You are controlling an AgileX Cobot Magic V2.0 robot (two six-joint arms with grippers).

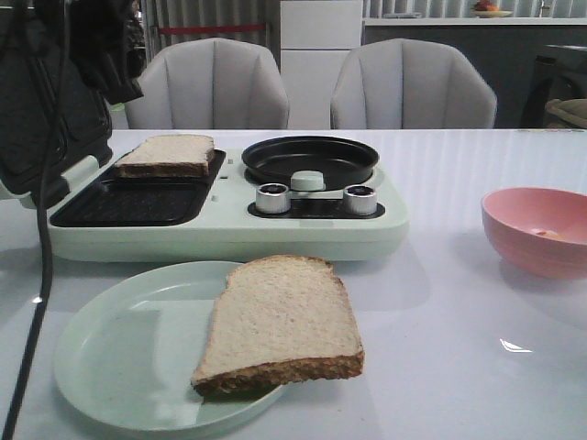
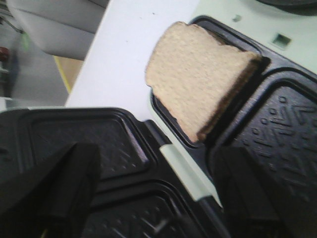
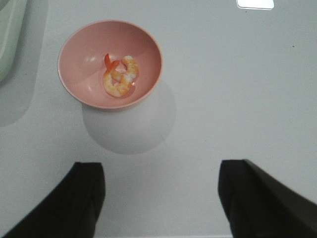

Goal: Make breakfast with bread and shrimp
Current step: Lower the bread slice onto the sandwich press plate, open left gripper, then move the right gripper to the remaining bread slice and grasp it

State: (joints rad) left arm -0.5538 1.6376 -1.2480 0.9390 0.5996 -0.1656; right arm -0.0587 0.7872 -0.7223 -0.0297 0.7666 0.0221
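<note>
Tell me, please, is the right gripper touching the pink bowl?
Apart. The right wrist view shows bare table between the open right gripper and the pink bowl.

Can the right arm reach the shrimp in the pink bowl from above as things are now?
Probably yes. The shrimp lies uncovered in the pink bowl, nothing stands over it, and the right gripper is open above bare table beside the bowl.

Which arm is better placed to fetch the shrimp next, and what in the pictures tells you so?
The right. Its open tool hangs over bare table just short of the pink bowl holding the shrimp. The left tool is over the sandwich maker, by the bread.
</note>
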